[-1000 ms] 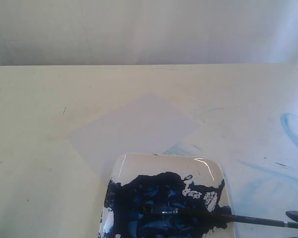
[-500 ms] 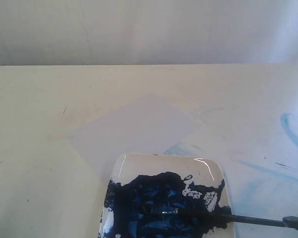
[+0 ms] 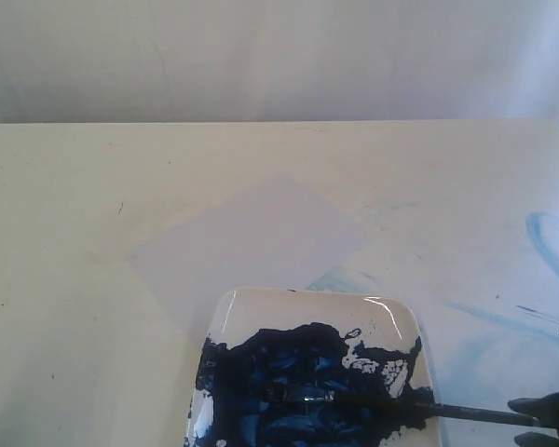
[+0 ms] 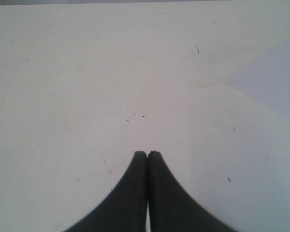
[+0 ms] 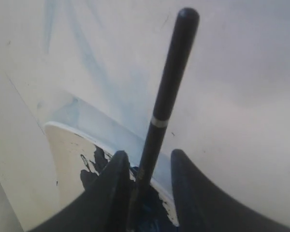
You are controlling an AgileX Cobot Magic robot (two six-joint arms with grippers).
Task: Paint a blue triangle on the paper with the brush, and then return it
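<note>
My right gripper [image 5: 149, 153] has its two fingers [image 5: 183, 183] spread, one on each side of the long thin black-handled brush [image 5: 169, 87]. The handle passes between them closer to one finger than the other, and I cannot tell whether it touches that finger. A thin pale ring [image 5: 159, 122] circles the handle partway up. From the exterior view, the brush [image 3: 447, 410] lies low across the glossy white rounded-rectangle plate [image 3: 225, 312], its bristle end sunk in the thick dark-blue paint [image 3: 279, 372] and its handle crossing the plate's right rim toward my right gripper [image 3: 550, 412] at the frame's lower right corner. The thin pale grey-white square paper [image 3: 252, 242] lies diamond-wise on the cream table [image 3: 65, 279], its surface plain, its near corner under the plate's far edge. Faint pale-blue smears [image 3: 550, 242] mark the table on the right. My left gripper [image 4: 147, 154] hangs over bare table with its fingers pressed together, a corner of the paper [image 4: 270, 82] well ahead of it to the right
</note>
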